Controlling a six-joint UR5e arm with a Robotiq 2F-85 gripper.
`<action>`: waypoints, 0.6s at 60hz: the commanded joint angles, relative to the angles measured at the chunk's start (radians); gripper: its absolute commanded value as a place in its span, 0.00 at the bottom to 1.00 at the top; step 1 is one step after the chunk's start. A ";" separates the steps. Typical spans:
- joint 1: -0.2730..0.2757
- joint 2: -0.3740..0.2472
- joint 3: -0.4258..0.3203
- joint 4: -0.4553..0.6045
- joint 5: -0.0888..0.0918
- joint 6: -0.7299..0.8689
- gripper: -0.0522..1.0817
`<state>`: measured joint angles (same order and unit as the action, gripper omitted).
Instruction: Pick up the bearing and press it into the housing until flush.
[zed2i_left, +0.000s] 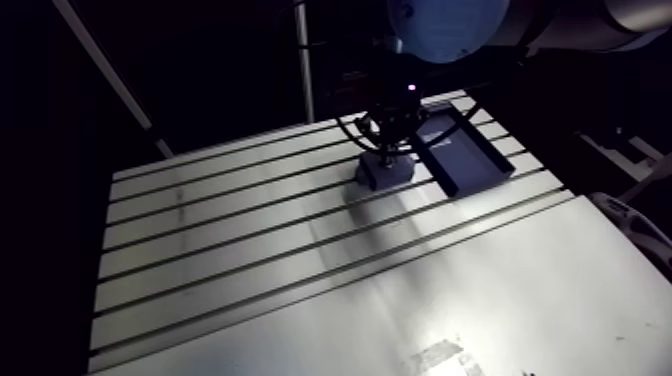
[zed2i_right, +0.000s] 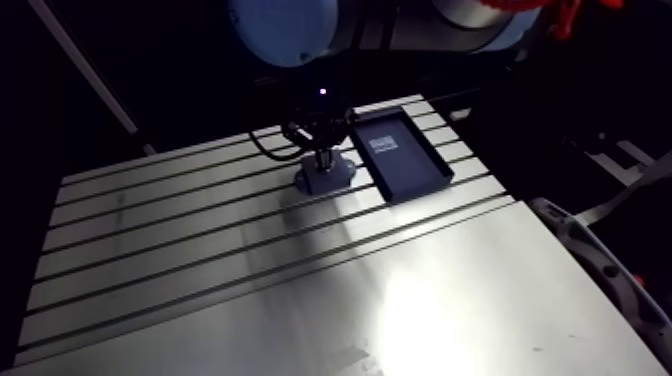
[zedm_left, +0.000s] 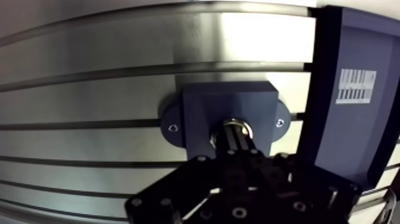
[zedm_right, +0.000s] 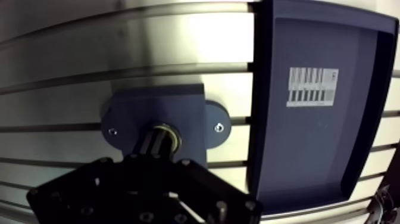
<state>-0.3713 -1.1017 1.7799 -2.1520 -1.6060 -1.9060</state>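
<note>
**A:** Wide view first: the slotted tabletop (zed2i_left: 300, 300), with the arm working at its far end. Beside the action lies the dark tray (zedm_right: 321, 149) with a barcode label.

**B:** And just beside that tray is the blue-grey housing (zedm_left: 208, 110), flange flat on the tabletop, 1 screw in each ear.

**A:** The pincer (zedm_left: 236, 137) is right down on top of it! Its 2 fingers are drawn nearly together, tips at the bore.

**B:** Holding anything?

**A:** Nothing I can see clamped between them. The bearing (zedm_left: 236, 123) is a brassy ring sitting in the mouth of the bore, directly under the tips. It reads as pushing, not pinching.

**B:** So the pick-up is done and the bearing is at the housing.

**A:** Agreed, and I'd say this is the pressing step. A bright rim shows around the tips, so I can't call it flush; the fingers hide too much. What's left is to seat it level with the housing face, then lift clear.
</note>
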 joint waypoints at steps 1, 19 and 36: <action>0.000 0.006 0.008 -0.001 -0.001 0.000 0.93; 0.000 0.006 0.008 -0.001 -0.001 0.000 0.93; -0.002 -0.006 -0.010 0.012 0.001 0.000 0.93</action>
<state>-0.3725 -1.0973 1.7842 -2.1505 -1.6062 -1.9060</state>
